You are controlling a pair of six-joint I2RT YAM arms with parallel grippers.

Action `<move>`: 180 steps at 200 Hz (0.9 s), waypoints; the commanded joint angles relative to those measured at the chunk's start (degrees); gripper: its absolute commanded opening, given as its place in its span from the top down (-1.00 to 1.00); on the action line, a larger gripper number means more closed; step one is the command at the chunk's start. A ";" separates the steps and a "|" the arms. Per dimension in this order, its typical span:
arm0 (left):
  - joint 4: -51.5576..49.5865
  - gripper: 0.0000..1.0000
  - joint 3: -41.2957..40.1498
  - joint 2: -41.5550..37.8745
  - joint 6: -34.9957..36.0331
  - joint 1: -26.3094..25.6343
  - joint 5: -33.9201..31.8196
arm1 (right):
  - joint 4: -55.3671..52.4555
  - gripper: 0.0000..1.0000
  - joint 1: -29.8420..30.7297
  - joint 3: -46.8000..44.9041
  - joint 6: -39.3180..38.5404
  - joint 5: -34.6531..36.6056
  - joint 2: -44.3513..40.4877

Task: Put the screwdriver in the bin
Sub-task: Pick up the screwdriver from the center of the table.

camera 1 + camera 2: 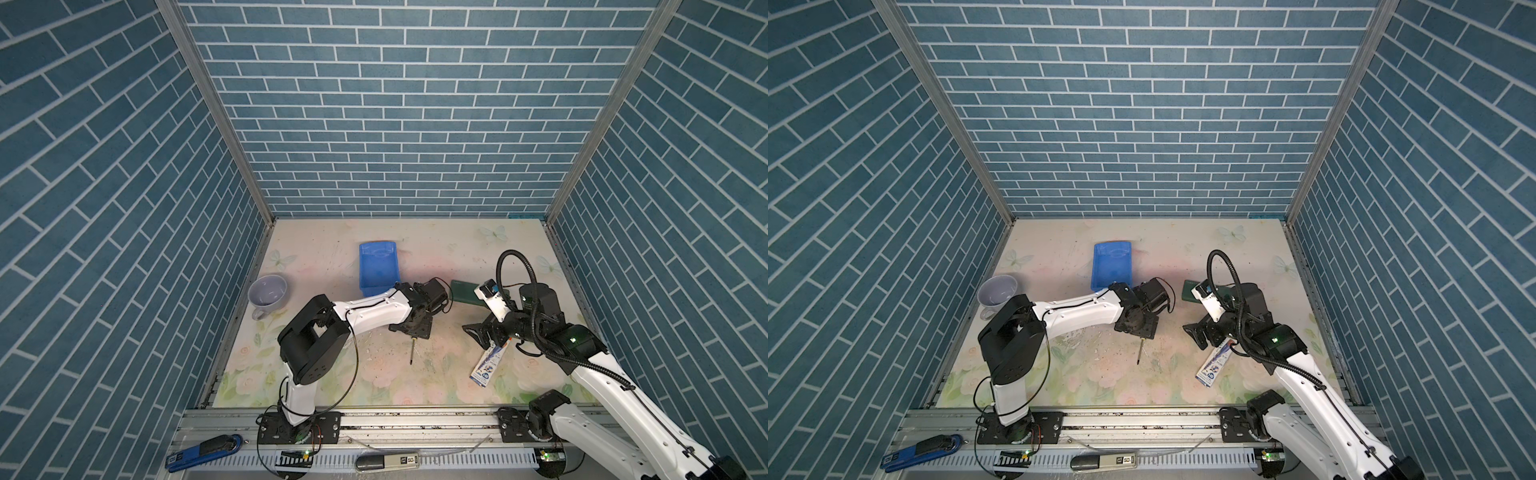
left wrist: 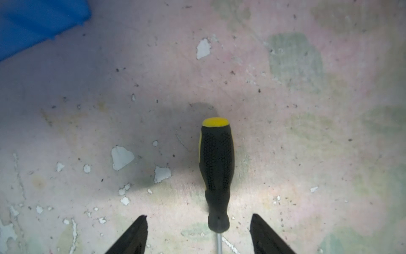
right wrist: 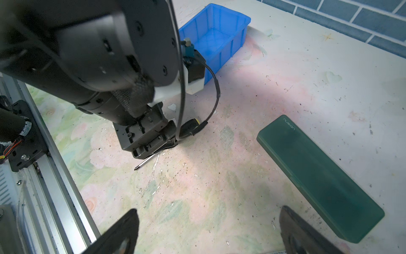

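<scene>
Black screwdriver point(image 2: 216, 167) lies beneath left gripper point(image 2: 198, 217).

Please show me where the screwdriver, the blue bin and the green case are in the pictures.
screwdriver point(image 2: 216, 167): left wrist view, middle of the black handle.
bin point(image 3: 226, 55): right wrist view, outer side wall.
green case point(image 3: 318, 176): right wrist view, middle of the lid.

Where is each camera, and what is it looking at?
Both top views: high over the rail, looking down at the table; left arm, right arm show.
Left wrist: on the left arm, looking down at the screwdriver between its open fingers.
Right wrist: on the right arm, facing the left gripper, bin, green case; own fingers show.
Shared: screwdriver, bin.
</scene>
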 commanded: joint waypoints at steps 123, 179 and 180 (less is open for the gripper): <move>0.22 0.43 1.86 5.80 -1.21 -0.28 2.27 | -1.95 -0.98 0.32 -1.18 -3.10 -0.41 -2.74; -0.30 0.78 2.00 5.12 -1.20 -0.29 1.36 | -2.01 -0.98 0.34 -1.18 -3.15 -0.22 -2.74; -0.30 0.78 1.98 5.05 -1.23 -0.35 1.38 | -1.98 -0.98 0.34 -1.20 -3.13 -0.23 -2.78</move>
